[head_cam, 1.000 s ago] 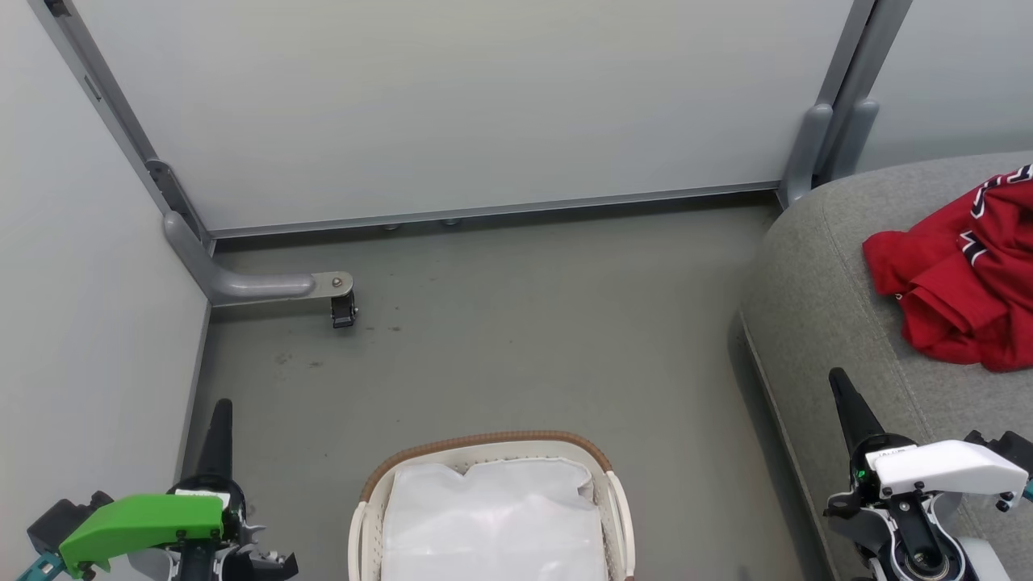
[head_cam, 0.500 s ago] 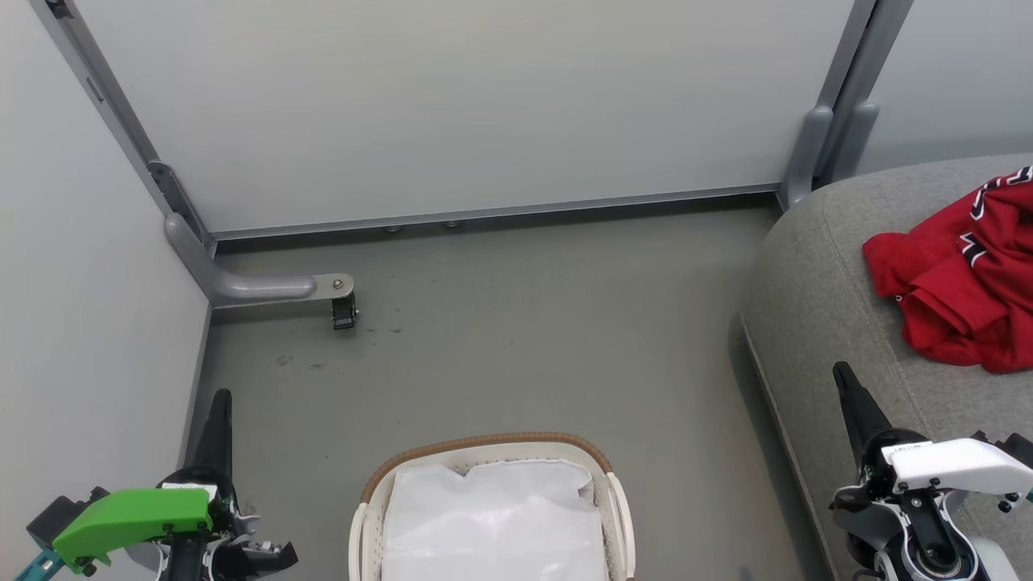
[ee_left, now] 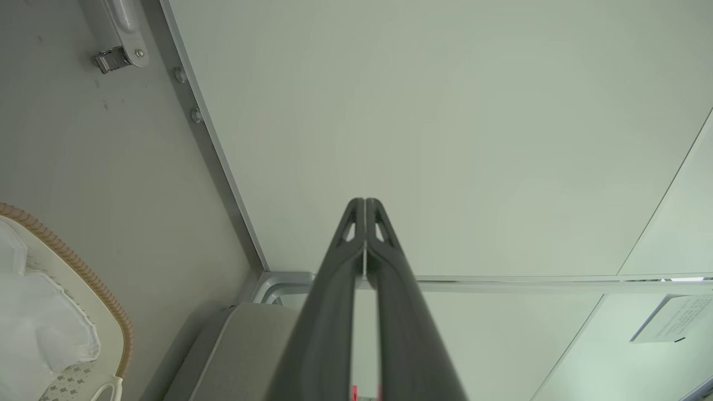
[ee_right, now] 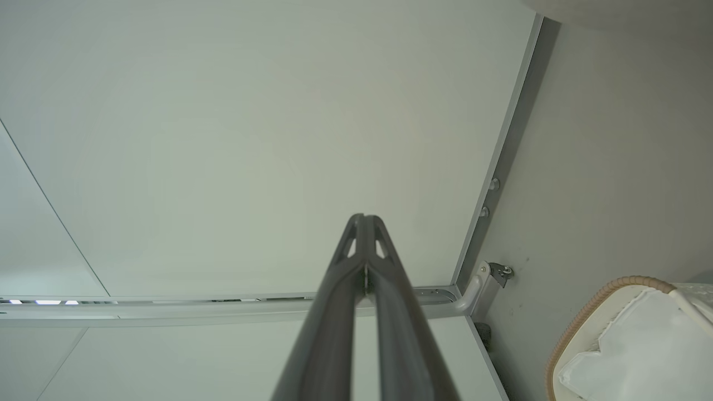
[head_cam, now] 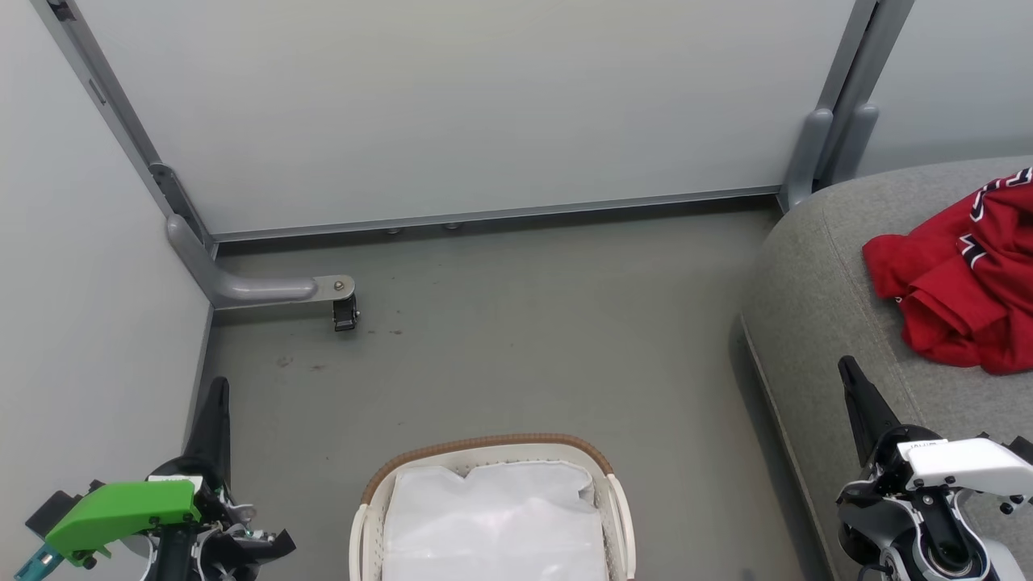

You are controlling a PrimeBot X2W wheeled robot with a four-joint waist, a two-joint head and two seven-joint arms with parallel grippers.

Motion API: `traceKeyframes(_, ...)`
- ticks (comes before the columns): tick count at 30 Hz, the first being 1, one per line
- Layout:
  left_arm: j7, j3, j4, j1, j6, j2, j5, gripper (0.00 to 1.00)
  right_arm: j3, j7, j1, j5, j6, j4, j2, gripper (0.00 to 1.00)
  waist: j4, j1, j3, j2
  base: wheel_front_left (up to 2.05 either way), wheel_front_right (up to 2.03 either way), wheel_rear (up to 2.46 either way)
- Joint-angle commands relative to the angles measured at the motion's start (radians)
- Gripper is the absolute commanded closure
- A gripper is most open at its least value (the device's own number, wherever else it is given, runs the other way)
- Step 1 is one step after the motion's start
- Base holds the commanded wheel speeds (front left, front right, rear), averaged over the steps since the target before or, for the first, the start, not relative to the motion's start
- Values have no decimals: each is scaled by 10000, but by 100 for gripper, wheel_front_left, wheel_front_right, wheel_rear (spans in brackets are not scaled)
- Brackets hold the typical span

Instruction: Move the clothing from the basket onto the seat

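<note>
The red clothing (head_cam: 964,278) with white trim lies crumpled on the grey seat (head_cam: 815,298) at the right. The white basket (head_cam: 617,504) with its brown woven rim stands on the floor at the bottom centre, and I see just its white liner inside. The basket rim (ee_left: 83,270) and the seat corner (ee_left: 239,345) sit at the lower left of the left wrist view. My left gripper (head_cam: 216,386) is shut at the lower left, empty, left of the basket. My right gripper (head_cam: 847,365) is shut and empty over the seat's front edge, below the clothing.
Grey partition panels (head_cam: 452,105) close off the back and left. A panel foot with a small black caster (head_cam: 345,311) sticks out onto the floor at the left. Bare floor (head_cam: 549,339) lies between the basket, the panels and the seat.
Both grippers have moved slightly up in the head view. The clothing, basket and seat have stayed put.
</note>
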Motion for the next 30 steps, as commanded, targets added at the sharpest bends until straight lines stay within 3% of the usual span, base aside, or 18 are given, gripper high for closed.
traceKeyframes(1, 45, 43, -43, -182, 14, 74, -172, 100, -43, 73, 114, 165, 0, -73, -61, 100, 1, 0, -3, 0, 0, 0, 0)
traceKeyframes(30, 51, 44, -35, -157, 14, 67, -129, 100, -35, 63, 111, 128, 0, -58, -61, 100, 1, 0, -3, 0, 0, 0, 0)
